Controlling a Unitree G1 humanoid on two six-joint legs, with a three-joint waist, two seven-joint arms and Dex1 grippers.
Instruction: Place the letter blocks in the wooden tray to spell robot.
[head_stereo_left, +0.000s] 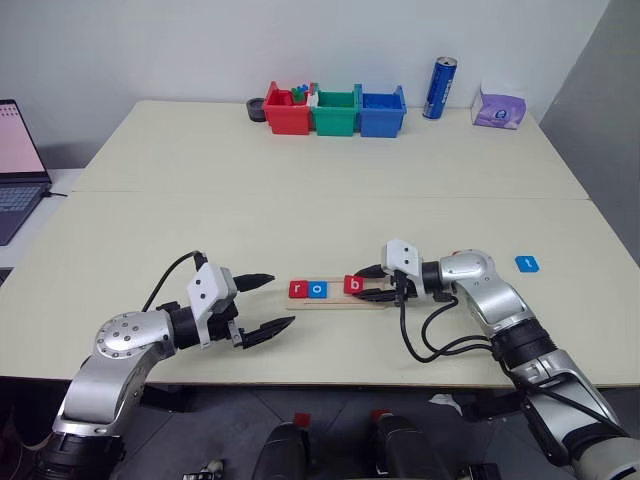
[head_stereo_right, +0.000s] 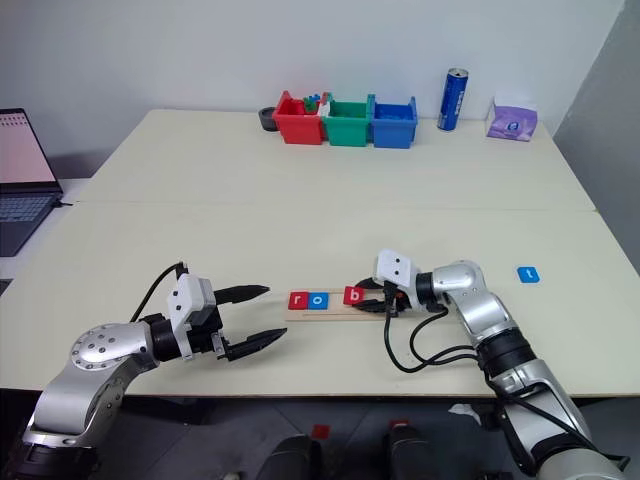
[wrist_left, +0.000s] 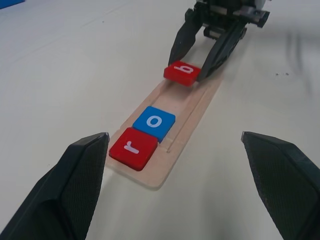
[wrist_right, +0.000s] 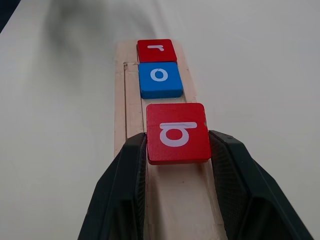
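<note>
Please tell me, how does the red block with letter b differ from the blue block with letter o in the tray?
The b block is red; the o block is blue. The b block is gripped between the fingers of the right gripper, while the o block lies free in the wooden tray. The o block touches the r block; the b block stands apart from both, with a gap before the o. Both are flat square tiles with a white letter.

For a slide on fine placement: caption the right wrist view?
Right gripper grips a red square b tile over the pale wooden tray, in front of the blue o tile and red r tile.
</note>
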